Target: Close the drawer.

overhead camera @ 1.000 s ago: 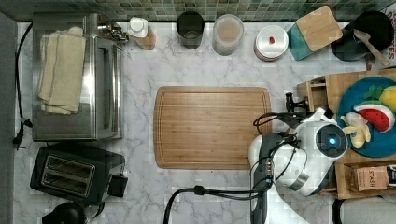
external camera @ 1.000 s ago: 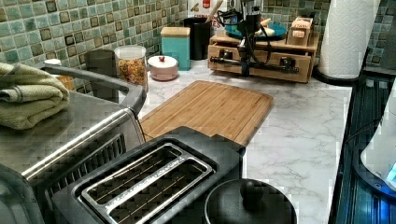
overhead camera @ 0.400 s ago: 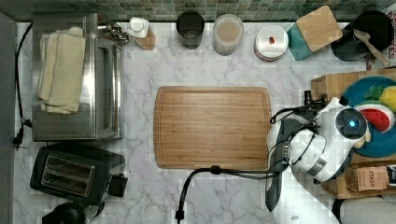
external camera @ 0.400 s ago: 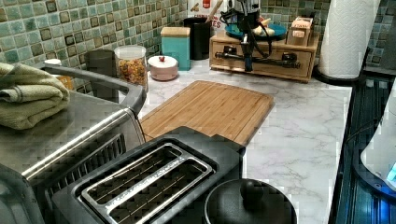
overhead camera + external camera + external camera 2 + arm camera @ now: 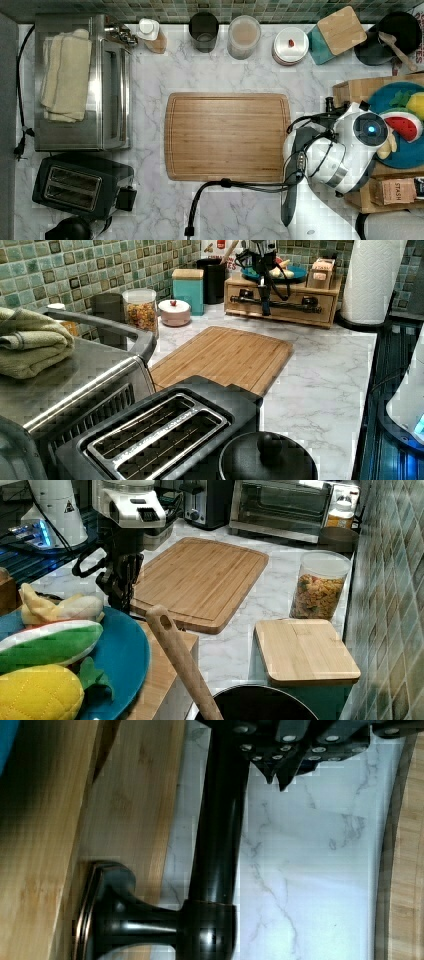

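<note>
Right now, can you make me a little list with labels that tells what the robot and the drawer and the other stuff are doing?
robot gripper: at the drawer's front, by its black bar handle
drawer: in the wooden cabinet, looks pushed in or nearly so in the left view
on the cabinet: blue plate with toy foods
cutting board: flat on the marble counter, nothing on it
toaster: black, at the top view's lower left
toaster oven: folded towel on top
</note>
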`<state>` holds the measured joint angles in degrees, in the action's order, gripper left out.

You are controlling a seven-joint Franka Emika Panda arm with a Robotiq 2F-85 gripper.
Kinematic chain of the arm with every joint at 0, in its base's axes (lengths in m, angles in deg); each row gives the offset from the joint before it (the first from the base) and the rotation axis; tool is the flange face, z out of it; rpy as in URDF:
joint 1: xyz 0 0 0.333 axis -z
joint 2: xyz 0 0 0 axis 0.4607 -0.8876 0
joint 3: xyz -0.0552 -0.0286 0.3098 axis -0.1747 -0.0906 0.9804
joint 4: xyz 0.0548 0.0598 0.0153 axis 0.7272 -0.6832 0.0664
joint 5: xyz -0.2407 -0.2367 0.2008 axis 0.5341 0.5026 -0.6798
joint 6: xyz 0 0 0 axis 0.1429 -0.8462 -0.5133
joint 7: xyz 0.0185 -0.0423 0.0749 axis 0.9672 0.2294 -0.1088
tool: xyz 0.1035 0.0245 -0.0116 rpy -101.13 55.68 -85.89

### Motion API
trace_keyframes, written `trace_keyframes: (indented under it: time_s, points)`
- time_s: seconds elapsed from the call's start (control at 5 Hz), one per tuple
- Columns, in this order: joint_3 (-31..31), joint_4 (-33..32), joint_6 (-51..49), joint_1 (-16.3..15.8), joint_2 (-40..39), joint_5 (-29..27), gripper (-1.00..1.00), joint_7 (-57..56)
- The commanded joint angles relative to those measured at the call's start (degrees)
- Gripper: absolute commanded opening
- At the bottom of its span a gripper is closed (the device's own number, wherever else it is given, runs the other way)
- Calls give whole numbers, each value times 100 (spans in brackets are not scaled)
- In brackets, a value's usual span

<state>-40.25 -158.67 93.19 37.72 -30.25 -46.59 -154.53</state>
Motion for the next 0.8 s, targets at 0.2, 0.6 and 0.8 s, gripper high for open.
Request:
trace_keyframes:
  time_s: [0.2, 0.6, 0.8]
  points:
    - [-761, 1414, 334, 445, 368, 262, -100, 64]
    - [-764, 1414, 335, 442, 367, 261, -100, 61]
    - [-773, 1414, 336, 435, 366, 257, -100, 58]
